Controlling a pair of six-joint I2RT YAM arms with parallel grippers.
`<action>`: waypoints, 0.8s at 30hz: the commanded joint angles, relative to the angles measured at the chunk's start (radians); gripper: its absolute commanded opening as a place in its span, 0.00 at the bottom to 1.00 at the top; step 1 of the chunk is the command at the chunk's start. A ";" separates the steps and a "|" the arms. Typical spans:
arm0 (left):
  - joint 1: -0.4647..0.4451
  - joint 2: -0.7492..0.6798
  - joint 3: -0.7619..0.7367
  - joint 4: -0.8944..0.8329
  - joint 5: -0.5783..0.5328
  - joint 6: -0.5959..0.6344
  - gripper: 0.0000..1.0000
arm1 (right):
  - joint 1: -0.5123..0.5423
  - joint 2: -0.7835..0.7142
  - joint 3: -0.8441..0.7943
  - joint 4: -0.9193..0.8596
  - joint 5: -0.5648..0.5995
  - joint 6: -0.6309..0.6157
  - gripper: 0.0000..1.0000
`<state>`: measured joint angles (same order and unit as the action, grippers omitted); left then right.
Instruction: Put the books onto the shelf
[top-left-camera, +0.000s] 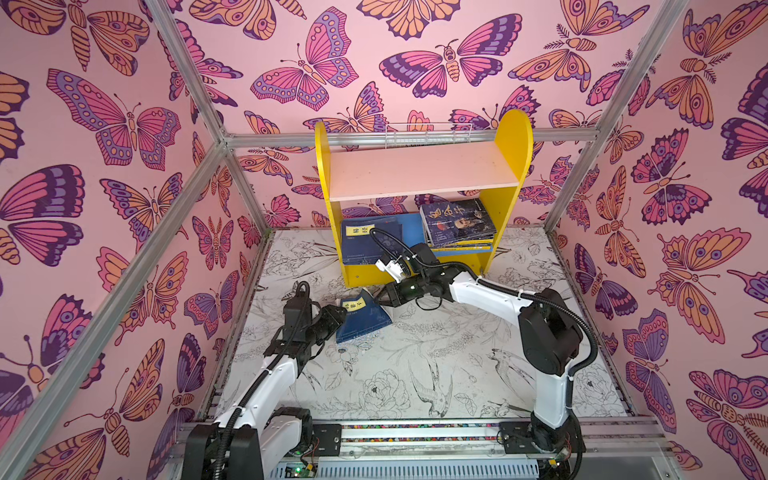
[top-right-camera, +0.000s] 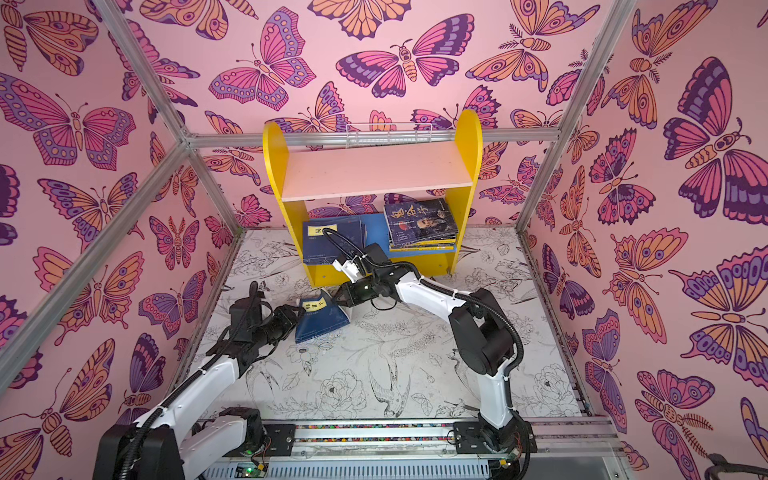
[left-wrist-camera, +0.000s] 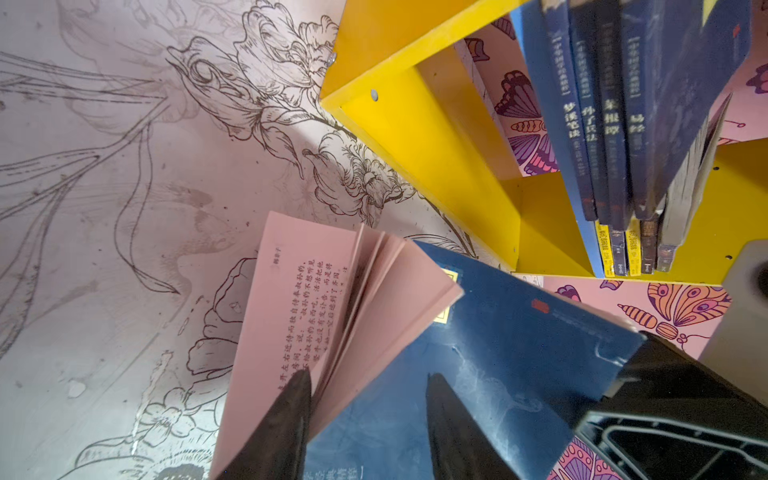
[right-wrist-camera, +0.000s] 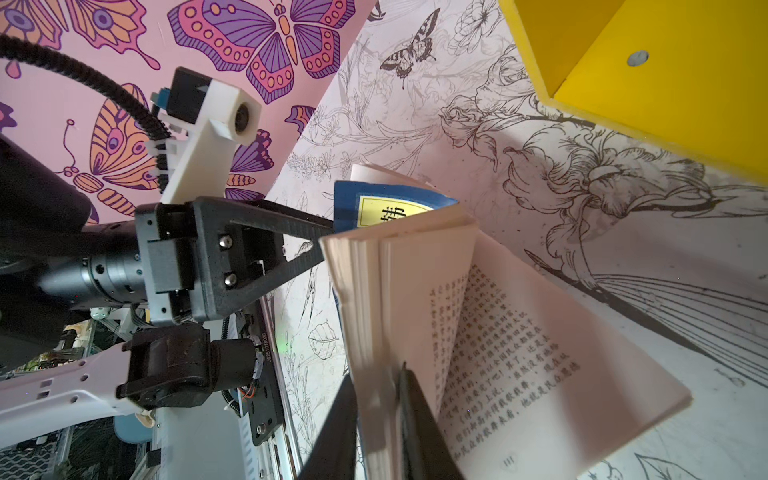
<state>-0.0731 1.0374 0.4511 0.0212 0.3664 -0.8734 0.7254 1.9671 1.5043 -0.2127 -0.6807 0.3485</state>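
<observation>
Book (top-left-camera: 365, 321): fanned open, just before shelf (top-left-camera: 515, 137)
Left claw (left-wrist-camera: 369, 376): open over its cover
Right claw (right-wrist-camera: 379, 374): clamped on its pages

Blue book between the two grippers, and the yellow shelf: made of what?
The blue book looks paperback: glossy card cover with glare, thin matte paper pages fanning and bending. The shelf: rigid flat boards, probably painted or laminated wood composite; smooth matte colour, screw heads in the side panel.
</observation>
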 joint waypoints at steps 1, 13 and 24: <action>-0.003 -0.025 -0.016 0.092 0.082 -0.018 0.47 | 0.016 0.001 -0.001 0.013 -0.019 -0.003 0.08; 0.016 0.000 -0.042 0.128 0.080 -0.050 0.28 | -0.007 -0.022 -0.059 0.055 -0.009 0.007 0.00; 0.062 -0.116 -0.112 -0.047 -0.126 -0.169 0.66 | -0.017 -0.166 -0.089 0.232 -0.078 0.185 0.00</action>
<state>-0.0311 0.9573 0.3714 0.0170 0.2871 -0.9855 0.7059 1.8774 1.4151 -0.1089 -0.7055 0.4511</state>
